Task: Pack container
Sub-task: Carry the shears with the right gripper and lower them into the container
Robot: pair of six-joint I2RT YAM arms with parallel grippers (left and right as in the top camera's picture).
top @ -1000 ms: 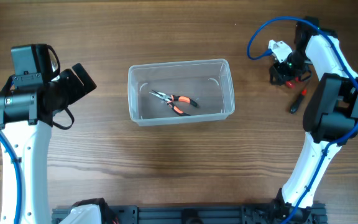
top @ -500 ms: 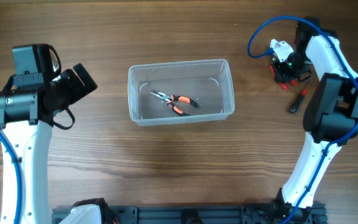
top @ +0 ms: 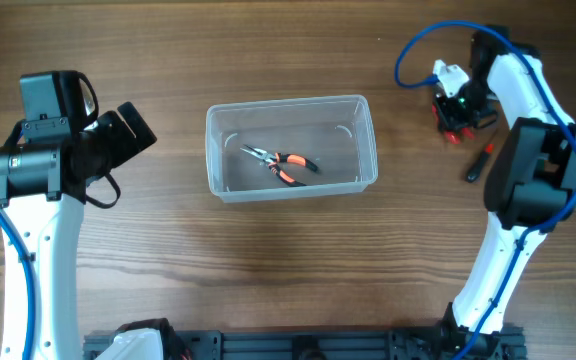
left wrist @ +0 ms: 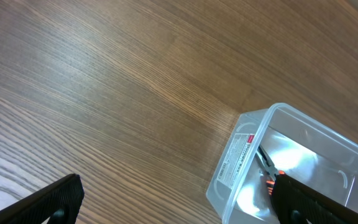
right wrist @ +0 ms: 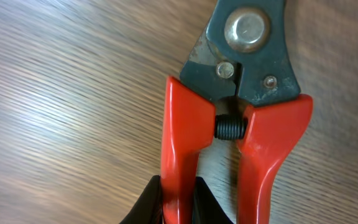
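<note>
The clear container (top: 288,103) stands mid-table, and its near corner shows in the left wrist view (left wrist: 241,149). Inside lie orange-handled pliers (top: 283,164), also visible through the wall (left wrist: 267,169). My left gripper (top: 133,130) hovers left of the container, open wide with nothing between its fingers (left wrist: 176,190). At the far right my right gripper (top: 458,118) is down at the table. In the right wrist view it (right wrist: 179,193) is shut on the left handle of red-handled cutters (right wrist: 241,106), whose dark head points away from the camera.
A small red and black screwdriver (top: 479,162) lies on the wood just below the right gripper, beside the right arm's upper link. A blue cable loops above the right wrist. The arm bases stand at the front edge.
The right gripper's fingers have closed onto the cutters' red handle and the wrist has shifted slightly. The left arm and the container have not moved.
</note>
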